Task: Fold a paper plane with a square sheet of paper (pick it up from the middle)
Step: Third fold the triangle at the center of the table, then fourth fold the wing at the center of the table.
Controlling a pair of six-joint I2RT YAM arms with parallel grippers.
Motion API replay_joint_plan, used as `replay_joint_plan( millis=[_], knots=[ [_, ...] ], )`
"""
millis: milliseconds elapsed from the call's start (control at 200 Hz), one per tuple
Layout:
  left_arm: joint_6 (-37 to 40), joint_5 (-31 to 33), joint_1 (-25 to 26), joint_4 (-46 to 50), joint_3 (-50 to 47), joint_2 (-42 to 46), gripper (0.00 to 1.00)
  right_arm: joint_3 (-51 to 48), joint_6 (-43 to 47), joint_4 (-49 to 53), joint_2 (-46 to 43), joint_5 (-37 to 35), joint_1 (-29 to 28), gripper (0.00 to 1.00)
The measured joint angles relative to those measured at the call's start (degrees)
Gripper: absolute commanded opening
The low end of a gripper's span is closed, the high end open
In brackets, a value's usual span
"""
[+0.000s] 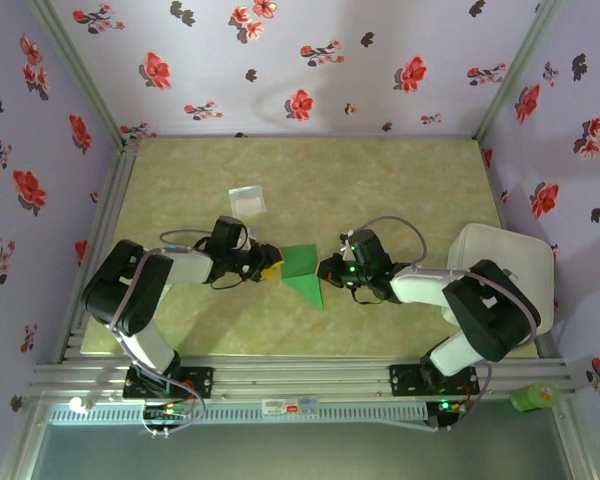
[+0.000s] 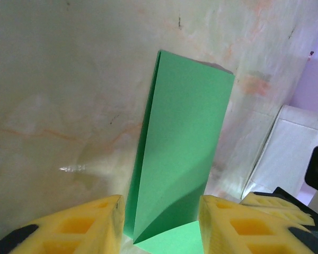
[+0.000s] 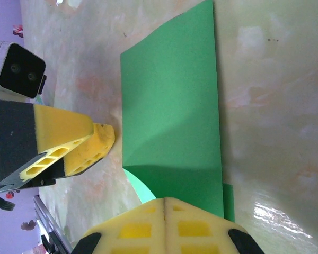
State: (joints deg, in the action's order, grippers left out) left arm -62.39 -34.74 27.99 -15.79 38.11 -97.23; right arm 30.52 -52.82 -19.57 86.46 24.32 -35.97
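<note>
Top view: I log the folded green paper (image 1: 305, 272) at frame centre on the table (image 1: 400, 190). The left gripper (image 1: 268, 265) is just beside its left edge and the right gripper (image 1: 330, 268) at its right. A pale packet (image 1: 247, 199) lies above left.

Left wrist: jaws released, standing apart, with the paper's (image 2: 185, 148) near end between them.

Right wrist: jaws clenched together over the paper's (image 3: 169, 106) lower edge. I cannot tell whether they pinch it.

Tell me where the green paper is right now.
The paper lies centrally in the top view, between the left gripper and the right gripper, with the pale packet farther back on the left.
</note>
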Motion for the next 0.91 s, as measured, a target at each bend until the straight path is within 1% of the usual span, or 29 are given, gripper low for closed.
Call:
replay_joint_plan(
  millis=[905],
  knots=[
    [-0.04,-0.04,1.92,-0.02,3.32,-3.32,0.38,-2.47,-1.05,-3.23,-1.84,1.05,0.48,0.00]
  ],
)
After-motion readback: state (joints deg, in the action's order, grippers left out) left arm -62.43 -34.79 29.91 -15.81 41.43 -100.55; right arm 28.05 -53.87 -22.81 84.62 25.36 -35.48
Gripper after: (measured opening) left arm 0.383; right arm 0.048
